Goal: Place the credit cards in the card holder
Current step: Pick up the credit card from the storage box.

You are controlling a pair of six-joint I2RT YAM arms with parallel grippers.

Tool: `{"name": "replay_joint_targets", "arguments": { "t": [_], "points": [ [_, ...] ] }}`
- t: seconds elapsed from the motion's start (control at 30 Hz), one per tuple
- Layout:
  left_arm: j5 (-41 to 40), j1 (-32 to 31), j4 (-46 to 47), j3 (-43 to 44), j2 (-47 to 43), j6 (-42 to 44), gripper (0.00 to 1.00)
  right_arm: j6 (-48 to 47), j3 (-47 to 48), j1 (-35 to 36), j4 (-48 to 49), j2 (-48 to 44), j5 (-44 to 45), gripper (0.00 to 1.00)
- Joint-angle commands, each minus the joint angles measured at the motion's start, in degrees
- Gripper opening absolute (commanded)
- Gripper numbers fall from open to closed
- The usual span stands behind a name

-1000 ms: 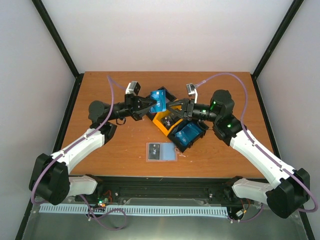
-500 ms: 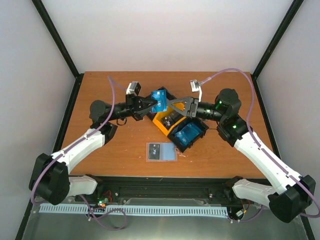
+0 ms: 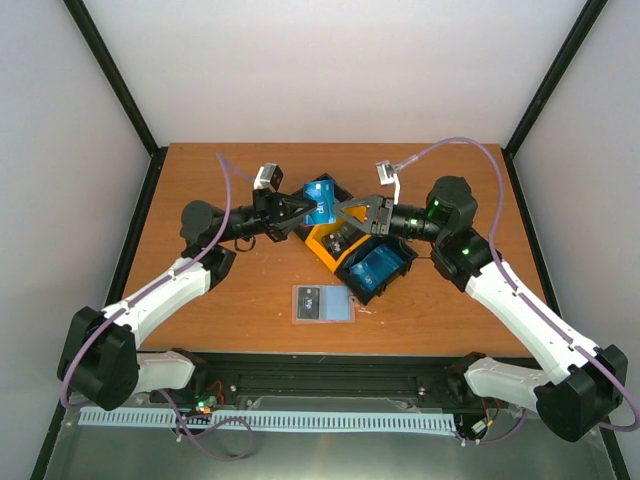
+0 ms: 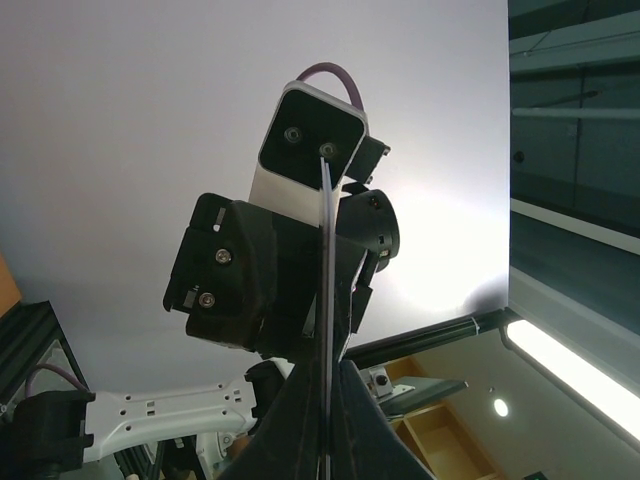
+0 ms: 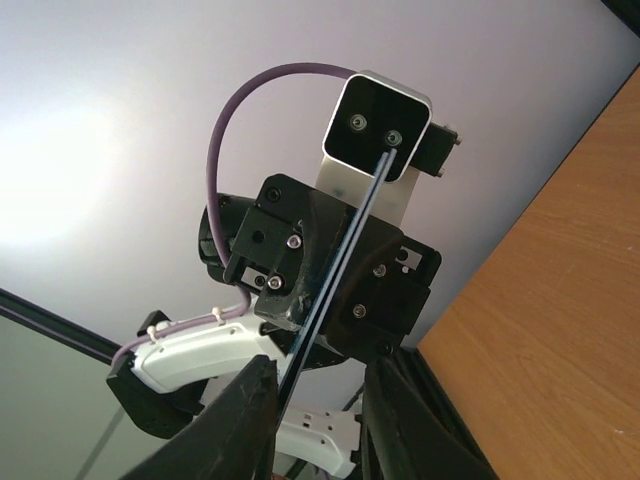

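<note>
blue credit card [image 3: 320, 202] edge-on, long axis across the gripper-to-gripper line | left gripper [image 3: 303, 208] pinches it | right gripper [image 5: 320, 360] jaws spread | print unreadable

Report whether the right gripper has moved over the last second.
Yes. The right gripper has shifted only slightly, level with the blue card held by the left gripper.

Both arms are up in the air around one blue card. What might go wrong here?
1. The blue card is pinched only by the left gripper, while the right gripper stands open around it. A badly timed release could drop it towards the bins.
2. The card sits nearer one right finger, so closing may push or bend it.
</note>
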Motion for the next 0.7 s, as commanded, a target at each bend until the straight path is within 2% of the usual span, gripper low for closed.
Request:
{"name": "replay_joint_targets", "arguments": {
  "t": [0.0,0.17,0.3,0.67],
  "points": [
    [-1.56,-0.49,1.64,1.34,-1.98,0.73,0.00,2.43,-2.30,0.20,3.72,-0.91,0.57,0.27],
    [-1.53,-0.55,3.31,1.44,-1.86,-0.64,0.01,3.75,-3.36,0.20,5.31,-1.06,0.48,0.33],
    [-1.59,-0.55,8.58,0.75,-0.90,-4.44,0.01,5.52,-4.62,0.20,8.09,-1.20,0.21,0.42],
    [-1.73,-0.60,10.63,1.47,-0.71,-6.32,0.01,7.30,-4.88,0.20,11.14,-0.52,-0.26,0.50]
  ]
}}
